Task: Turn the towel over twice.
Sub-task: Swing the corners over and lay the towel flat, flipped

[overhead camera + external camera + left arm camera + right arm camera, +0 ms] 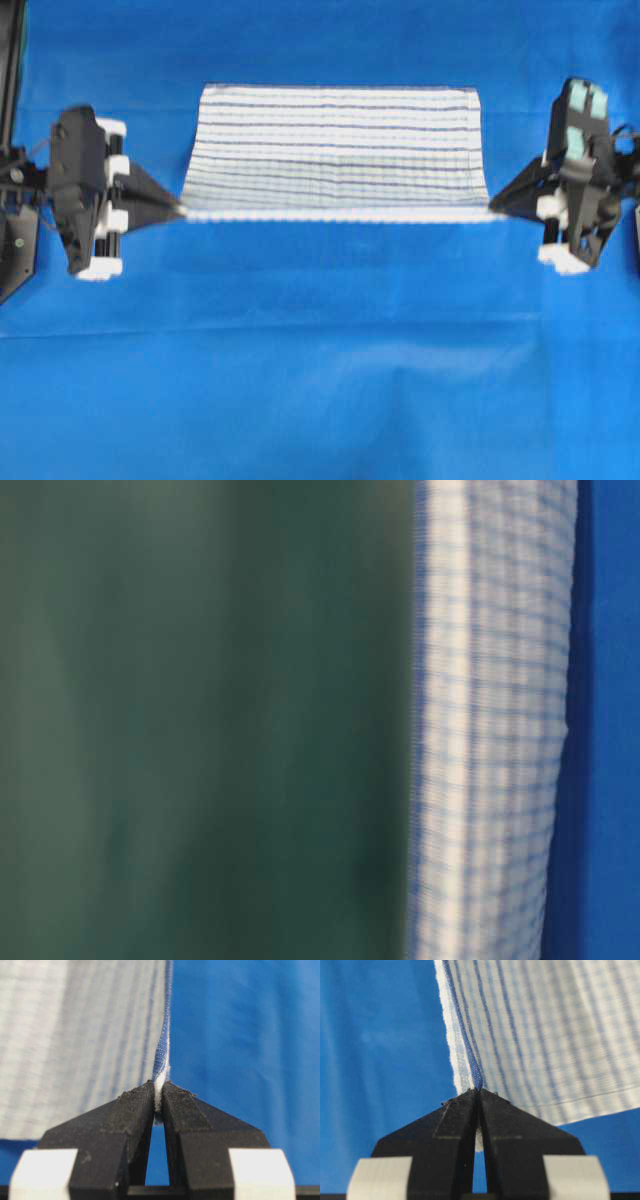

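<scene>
Black wedge claws (159, 1102), white blocks (44, 1172)

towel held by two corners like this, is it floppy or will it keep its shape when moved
Probably floppy: the towel drapes down from its raised edge between the left gripper and right gripper. It looks thin and light in the left wrist view, and may swing or fold when carried.

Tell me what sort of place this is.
Probably a robotics lab bench: a table under a plain blue covering, a left gripper and a right gripper each pinching a corner of a striped towel, and nothing homely around.
</scene>
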